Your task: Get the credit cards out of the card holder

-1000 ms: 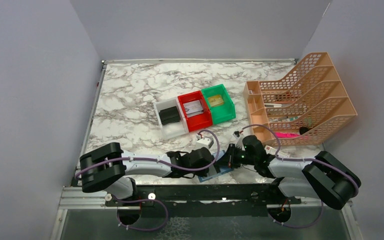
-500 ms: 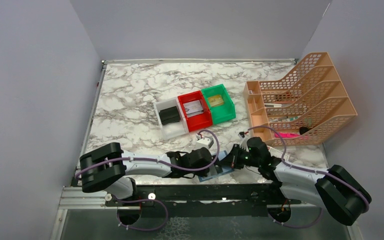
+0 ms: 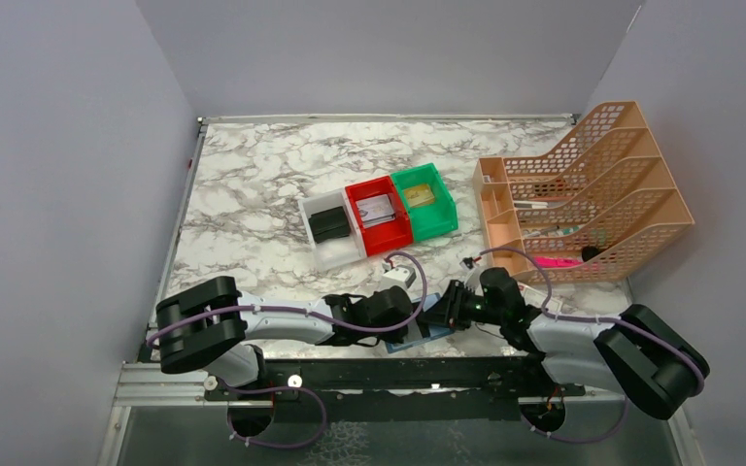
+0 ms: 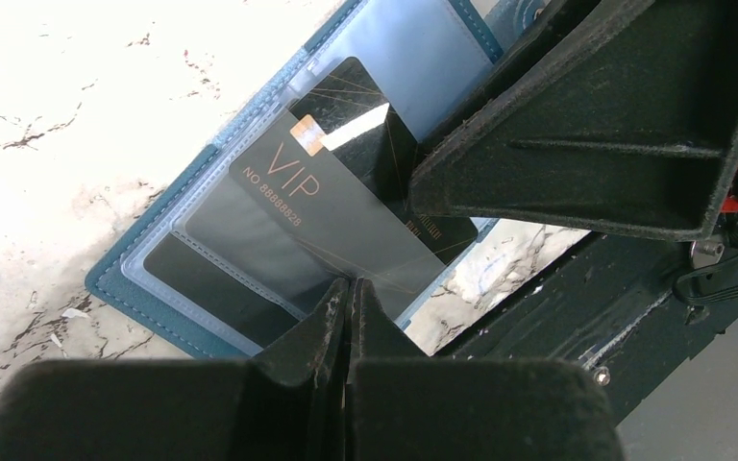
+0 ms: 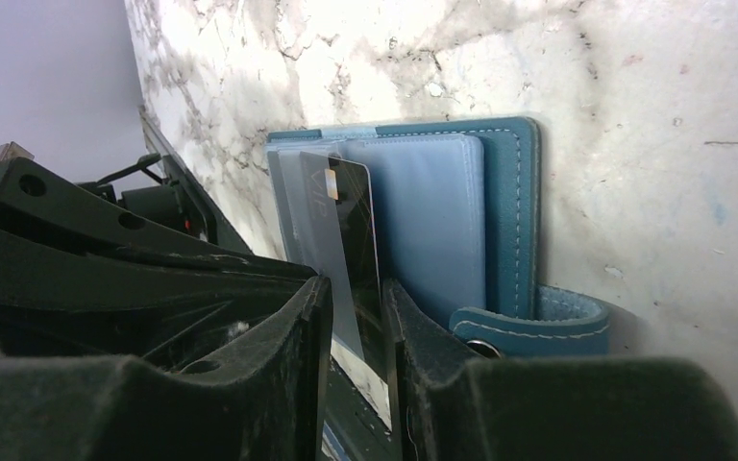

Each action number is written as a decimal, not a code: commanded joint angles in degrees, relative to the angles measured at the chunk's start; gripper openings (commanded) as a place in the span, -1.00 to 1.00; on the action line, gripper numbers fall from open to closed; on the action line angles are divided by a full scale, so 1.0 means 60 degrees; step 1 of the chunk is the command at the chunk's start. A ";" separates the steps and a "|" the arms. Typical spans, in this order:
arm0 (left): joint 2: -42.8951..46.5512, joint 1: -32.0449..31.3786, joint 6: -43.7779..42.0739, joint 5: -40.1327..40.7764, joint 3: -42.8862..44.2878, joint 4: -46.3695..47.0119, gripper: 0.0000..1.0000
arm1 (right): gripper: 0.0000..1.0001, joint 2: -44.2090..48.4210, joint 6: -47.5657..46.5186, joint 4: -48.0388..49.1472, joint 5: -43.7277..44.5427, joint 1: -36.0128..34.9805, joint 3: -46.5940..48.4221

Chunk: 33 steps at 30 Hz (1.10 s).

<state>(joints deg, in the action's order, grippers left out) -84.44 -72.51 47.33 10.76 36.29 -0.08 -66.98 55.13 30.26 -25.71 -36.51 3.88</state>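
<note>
The teal-blue card holder (image 3: 416, 336) lies open at the table's near edge, its snap tab (image 5: 538, 322) sticking out. A dark "VIP" credit card (image 4: 319, 209) stands partly out of a clear sleeve, with a second black card (image 4: 370, 110) behind it. My left gripper (image 4: 349, 282) is shut, its tips resting on the sleeve's lower edge over the card. My right gripper (image 5: 357, 288) faces it from the other side with its jaws a little apart. The card's edge (image 5: 348, 230) stands in the gap, and I see no squeeze on it. In the top view both grippers (image 3: 410, 322) (image 3: 444, 313) meet over the holder.
White (image 3: 328, 254), red (image 3: 395, 236) and green (image 3: 439, 223) bins sit mid-table, with a flat black wallet (image 3: 329, 224) in the white one. My left arm's white wrist camera is just behind the grippers. An orange file rack (image 3: 583, 189) fills the right. The black front rail (image 3: 398, 374) runs right beside the holder.
My right gripper's jaws have parted after being shut half a second ago, and its elbow has swung back inward. The left arm and card holder stay put.
</note>
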 commanded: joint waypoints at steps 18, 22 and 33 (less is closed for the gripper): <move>-0.0596 -0.0088 -0.0265 -0.0203 -0.0356 -0.1410 -1.00 | -0.98 0.0336 -0.0738 -0.1311 0.0426 0.0035 0.0498; -0.0338 -0.0089 -0.0186 -0.0053 -0.0466 -0.1458 -1.00 | -0.99 0.1700 -0.1100 -0.3088 0.1561 0.0093 0.0831; 0.0800 -0.0088 0.0105 0.0590 -0.0724 -0.1401 -0.67 | -0.98 0.5424 -0.1689 -0.7000 0.3935 0.0109 0.1764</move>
<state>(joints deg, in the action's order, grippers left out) -81.60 -72.69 47.83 11.29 34.59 -1.43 -39.20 46.85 -3.81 -7.35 -35.90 13.08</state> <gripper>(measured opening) 0.103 0.015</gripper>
